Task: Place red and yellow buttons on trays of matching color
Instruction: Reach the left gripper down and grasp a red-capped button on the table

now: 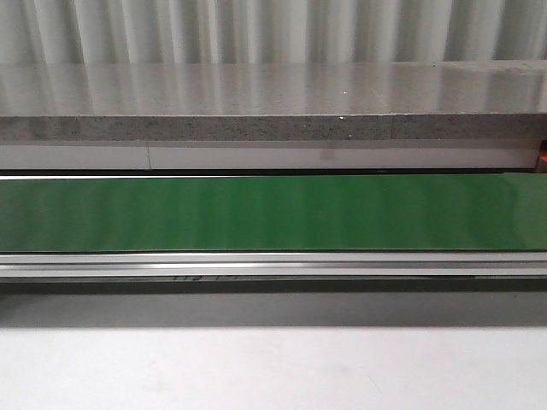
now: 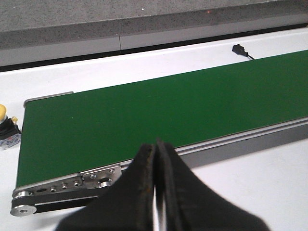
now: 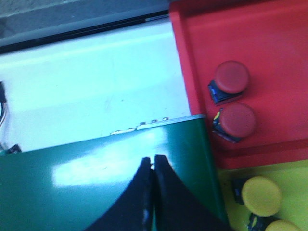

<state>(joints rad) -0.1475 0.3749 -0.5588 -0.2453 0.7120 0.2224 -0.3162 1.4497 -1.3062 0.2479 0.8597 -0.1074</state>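
Observation:
In the right wrist view two red buttons [image 3: 232, 77] [image 3: 239, 120] lie on the red tray [image 3: 269, 33], and two yellow buttons [image 3: 261, 195] [image 3: 282, 226] lie on the yellow tray [image 3: 288, 173] beside it. My right gripper [image 3: 153, 161] is shut and empty over the end of the green belt [image 3: 96, 183]. In the left wrist view my left gripper [image 2: 155, 147] is shut and empty above the near edge of the green belt [image 2: 144, 110]. A yellow button [image 2: 7, 127] on a black base sits on the white table off the belt's end. Neither gripper shows in the front view.
The front view shows the bare green belt [image 1: 273, 212] with its metal rail [image 1: 273, 265], a grey stone ledge [image 1: 273, 111] behind it and white table [image 1: 273, 367] in front. A small black plug with cable [image 2: 239, 49] lies on the table beyond the belt.

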